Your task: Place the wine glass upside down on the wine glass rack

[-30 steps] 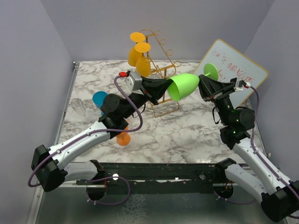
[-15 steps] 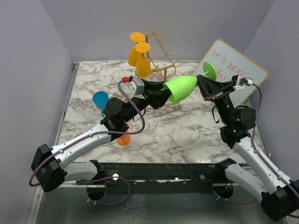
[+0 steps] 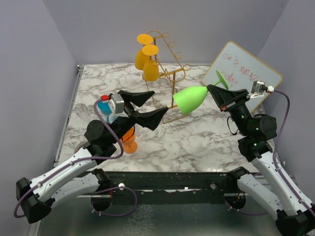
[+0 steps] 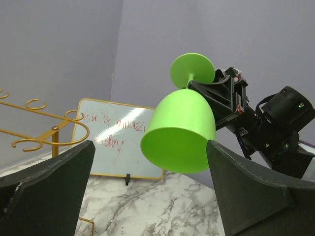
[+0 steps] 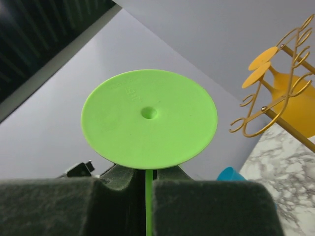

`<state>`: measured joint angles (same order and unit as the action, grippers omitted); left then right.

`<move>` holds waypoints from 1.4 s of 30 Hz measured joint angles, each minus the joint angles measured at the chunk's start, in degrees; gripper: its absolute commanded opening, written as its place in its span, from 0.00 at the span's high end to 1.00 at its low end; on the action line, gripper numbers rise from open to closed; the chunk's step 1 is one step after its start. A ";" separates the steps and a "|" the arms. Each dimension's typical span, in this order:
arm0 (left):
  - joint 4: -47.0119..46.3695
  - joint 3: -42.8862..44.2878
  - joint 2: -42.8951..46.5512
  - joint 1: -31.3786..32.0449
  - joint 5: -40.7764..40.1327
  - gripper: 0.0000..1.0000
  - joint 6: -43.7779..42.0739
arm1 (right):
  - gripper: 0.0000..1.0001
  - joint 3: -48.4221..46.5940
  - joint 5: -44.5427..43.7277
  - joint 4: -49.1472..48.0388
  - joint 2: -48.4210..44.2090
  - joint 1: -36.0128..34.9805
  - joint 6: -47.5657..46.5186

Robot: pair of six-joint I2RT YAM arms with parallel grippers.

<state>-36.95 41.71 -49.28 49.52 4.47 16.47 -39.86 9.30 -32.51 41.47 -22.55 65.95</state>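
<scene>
- Right gripper (image 3: pixel 213 89) clamps the glass (image 3: pixel 191 98) by its stem; the glass hangs tilted in midair, near the rack (image 3: pixel 173 78).
- Left gripper (image 3: pixel 156 103) gapes empty.
- Risk: the thin stem may pivot in the grip, or the foot may snag the rack's wire.

You're looking at a lab test cell: plain grey enclosure walls (image 3: pixel 34 73) around a marble-patterned bench (image 3: pixel 197 140), with a scribbled whiteboard (image 3: pixel 246 73).

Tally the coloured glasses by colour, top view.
green glass: 1
yellow glasses: 2
blue glass: 1
orange glass: 1
Total: 5
</scene>
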 measured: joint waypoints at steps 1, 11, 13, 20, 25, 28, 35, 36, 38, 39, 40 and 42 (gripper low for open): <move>1.07 0.00 1.20 0.00 -0.28 0.01 -0.04 | 0.99 -0.46 0.46 1.38 -0.24 0.00 -1.49; 19.69 8.90 4.37 0.02 -4.15 0.01 -0.87 | 0.99 -9.31 4.24 18.25 -0.61 0.00 -22.56; 23.50 12.39 3.30 0.02 -6.71 0.01 -0.87 | 0.99 -10.75 3.32 21.38 -0.79 0.00 -27.69; 32.70 17.11 1.33 0.00 -19.32 0.01 -1.64 | 0.99 -10.73 -4.87 28.92 -0.94 0.00 -40.83; 37.59 17.53 0.02 0.02 -27.63 0.01 -2.38 | 0.99 -10.73 -13.14 29.64 3.41 0.00 -44.11; 39.30 17.53 -0.13 0.02 -30.58 0.01 -2.58 | 0.99 -10.73 -17.40 29.18 7.98 0.00 -44.19; 43.80 19.52 -0.26 0.00 -34.10 0.01 -3.54 | 0.99 -12.13 -22.56 26.91 19.93 0.15 -45.24; 45.03 20.72 -0.46 0.00 -34.27 0.01 -3.96 | 0.99 -13.20 -22.56 26.27 21.75 0.42 -45.75; 47.34 23.30 -0.79 0.02 -34.32 0.01 -5.14 | 0.99 -15.02 -22.40 24.09 24.68 0.90 -47.21; 48.06 24.33 -0.92 0.02 -34.32 0.01 -5.55 | 0.99 -15.85 -22.27 22.53 25.90 1.18 -48.22; 49.00 25.42 -0.98 0.02 -34.32 0.01 -6.25 | 0.99 -16.57 -22.21 21.27 26.88 1.44 -49.11; 50.69 27.32 -0.98 0.02 -34.32 0.01 -7.67 | 0.99 -19.32 -21.68 18.84 29.68 2.16 -51.21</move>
<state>13.74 69.04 -50.26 49.54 -29.85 8.80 -59.18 -12.38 -13.67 71.16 -20.38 14.74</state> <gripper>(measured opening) 0.988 0.052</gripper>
